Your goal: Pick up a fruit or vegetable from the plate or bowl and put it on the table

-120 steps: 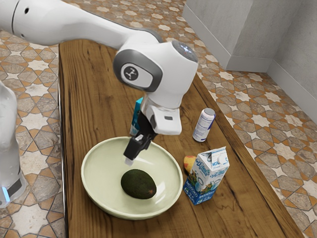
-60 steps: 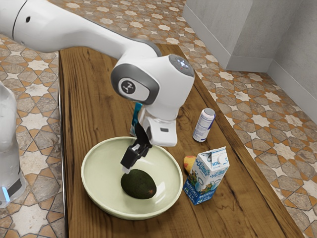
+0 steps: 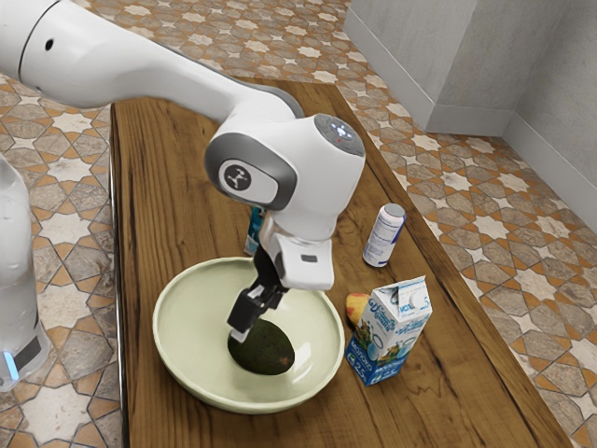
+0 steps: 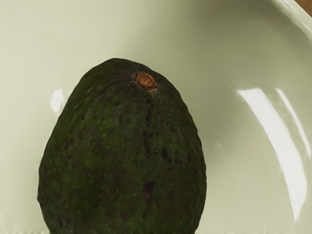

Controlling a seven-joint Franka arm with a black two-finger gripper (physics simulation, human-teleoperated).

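1 dark green avocado (image 3: 265,352) lies on its side in the pale green bowl (image 3: 177,341), on the wooden worktop (image 3: 173,205). The claw (image 3: 243,327) is low over the bowl, at the avocado's end away from the brown stem spot; I cannot tell whether it is spread or pressed together. Outside the bowl stand 1 carton (image 3: 386,334) and 1 can (image 3: 383,237), with 1 yellow-red fruit (image 3: 355,306) beside the carton.
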